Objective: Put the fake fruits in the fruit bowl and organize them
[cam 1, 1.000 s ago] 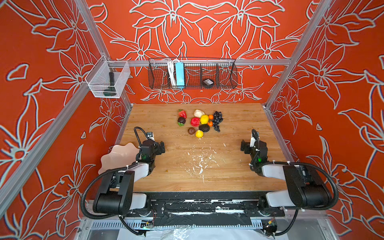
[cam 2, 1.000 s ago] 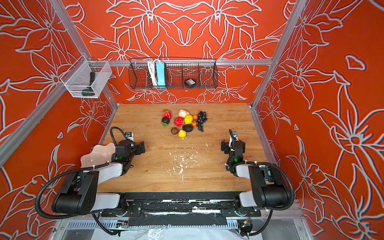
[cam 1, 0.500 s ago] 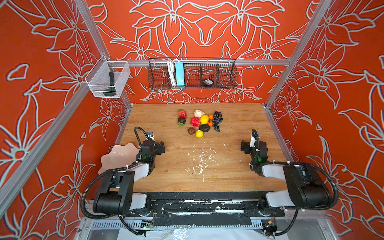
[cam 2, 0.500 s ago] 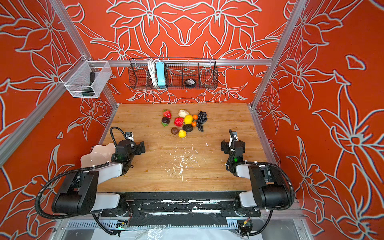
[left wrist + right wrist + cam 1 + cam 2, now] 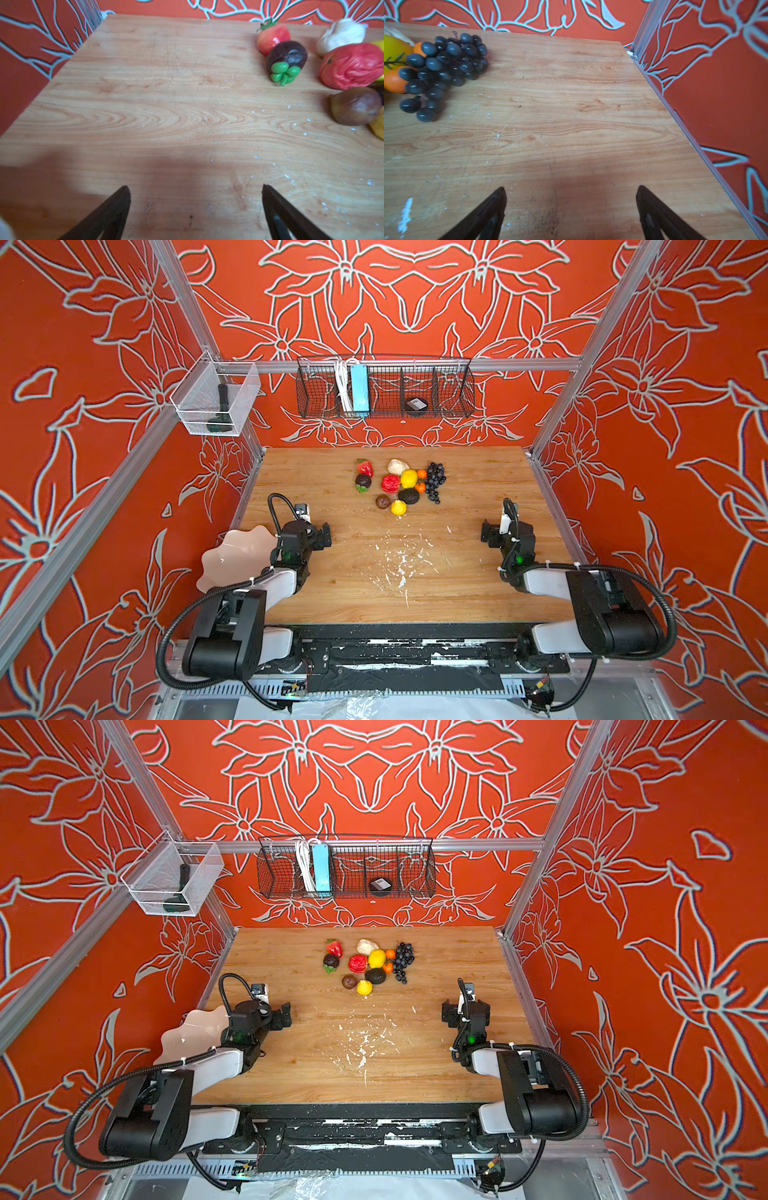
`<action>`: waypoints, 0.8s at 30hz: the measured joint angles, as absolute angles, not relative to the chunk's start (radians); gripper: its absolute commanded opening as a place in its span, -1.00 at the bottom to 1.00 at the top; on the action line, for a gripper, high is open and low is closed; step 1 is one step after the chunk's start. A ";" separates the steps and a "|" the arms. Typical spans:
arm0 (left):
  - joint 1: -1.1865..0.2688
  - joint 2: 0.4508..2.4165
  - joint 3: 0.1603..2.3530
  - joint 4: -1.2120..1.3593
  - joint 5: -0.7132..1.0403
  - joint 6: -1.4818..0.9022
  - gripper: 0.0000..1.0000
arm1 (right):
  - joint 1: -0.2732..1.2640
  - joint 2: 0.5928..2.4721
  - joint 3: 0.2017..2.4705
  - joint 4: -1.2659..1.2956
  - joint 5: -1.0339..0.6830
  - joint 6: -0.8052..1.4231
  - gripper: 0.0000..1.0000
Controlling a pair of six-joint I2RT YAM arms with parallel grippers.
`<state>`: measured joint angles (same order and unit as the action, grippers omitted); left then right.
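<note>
Fake fruits (image 5: 401, 485): clustered far centre of table (image 5: 469, 580), unmoved since earlier frame | fruit bowl (image 5: 232, 556): near-left table edge, well apart from cluster, unmoved | left gripper (image 5: 195, 188): jaws wide, holding nothing, unchanged | right gripper (image 5: 571, 188): near right, jaws wide, holding nothing, unchanged

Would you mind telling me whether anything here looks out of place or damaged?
Yes. The bowl seems to overhang the table's left edge, tucked beside the left arm, far from the fruit. The red fruit looks crumpled, and white flecks litter the tabletop.
</note>
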<state>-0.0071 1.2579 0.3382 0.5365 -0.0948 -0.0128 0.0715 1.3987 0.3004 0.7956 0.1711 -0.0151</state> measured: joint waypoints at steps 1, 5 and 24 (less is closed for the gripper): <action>-0.011 1.222 0.339 0.517 -0.096 -0.010 0.97 | 0.072 1.385 0.299 0.794 0.165 -0.016 0.95; -0.046 1.109 0.347 0.452 -0.126 0.007 0.98 | 0.072 1.230 0.287 0.732 0.135 -0.024 0.95; -0.190 0.738 0.635 -0.201 -0.152 -0.570 0.98 | 0.113 0.685 0.501 0.124 -0.215 0.417 0.95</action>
